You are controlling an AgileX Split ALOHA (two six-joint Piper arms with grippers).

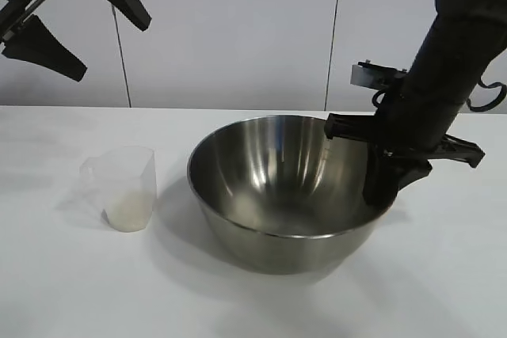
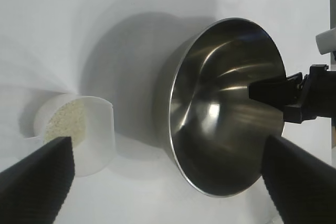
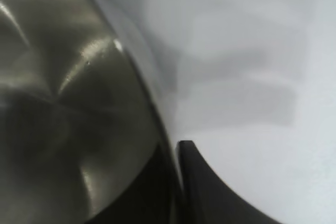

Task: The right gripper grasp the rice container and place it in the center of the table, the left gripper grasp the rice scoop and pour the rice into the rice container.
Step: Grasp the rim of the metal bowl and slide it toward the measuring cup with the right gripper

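Table (image 1: 63, 290) holds one rice container (image 1: 277, 195), one rice scoop (image 1: 123, 187).

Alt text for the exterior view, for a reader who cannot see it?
The right gripper is clamped on the right rim of the rice container, one of its fingers inside the bowl, on the table. The rice scoop, holding some rice, stands to the bowl's left; the left gripper hangs open above.
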